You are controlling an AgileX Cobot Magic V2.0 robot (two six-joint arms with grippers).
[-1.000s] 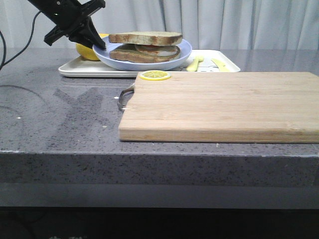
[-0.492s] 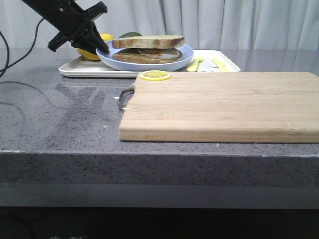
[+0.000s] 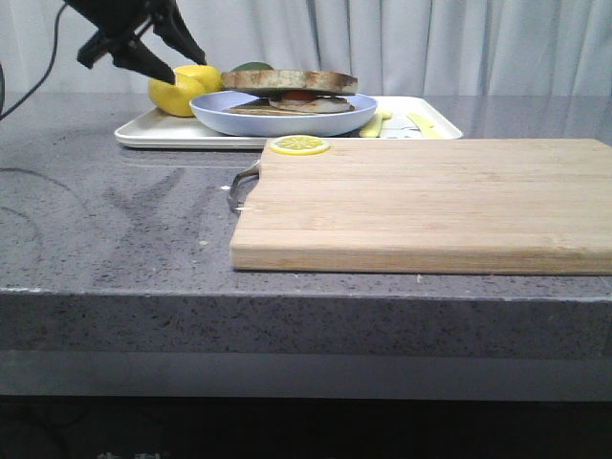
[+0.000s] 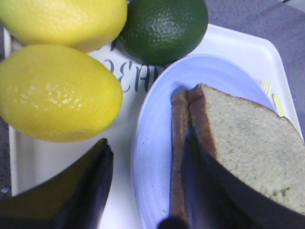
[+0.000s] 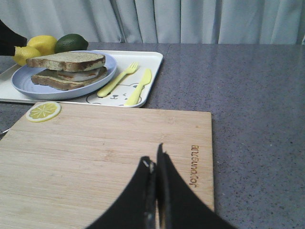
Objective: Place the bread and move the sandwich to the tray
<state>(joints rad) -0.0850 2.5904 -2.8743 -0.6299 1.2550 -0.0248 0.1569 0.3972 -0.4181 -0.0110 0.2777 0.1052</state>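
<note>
Two grippers: one per arm, both visible.
Left gripper [image 3: 163, 53]: jaws spread apart and holding nothing; it hangs in the air above the far-left end of the tray, at about ten o'clock from the plate in the front view.
Left fingers [image 4: 71, 191]: in the left wrist view one dark finger lies over the bare tray beside the plate rim, the other crosses in front of the sandwich edge; I cannot tell whether it touches the crust.
Right gripper [image 5: 155, 191]: jaws pressed together with nothing between them, poised over the cutting board.
Sandwich [image 3: 287, 91]: two brown-crusted slices with egg between, lying on the plate.
Bread [image 5: 66, 61]: the top slice of the sandwich, bare face up.
Plate [image 3: 239, 113]: pale blue, round, resting on the tray.
Tray [image 5: 150, 62]: white, between ten and eleven o'clock from the cutting board, just beyond its far edge.
Lemons [image 4: 57, 93]: two, on the tray at nine o'clock from the plate in the front view.
Lime [image 4: 164, 28]: dark green, just right of the lemons.
Fork and knife [image 5: 128, 83]: yellow, on the tray at three o'clock from the plate.
Cutting board [image 3: 430, 201]: tan wood, on the grey counter [image 3: 115, 220].
Lemon slice [image 3: 297, 145]: on the board's far-left corner.
</note>
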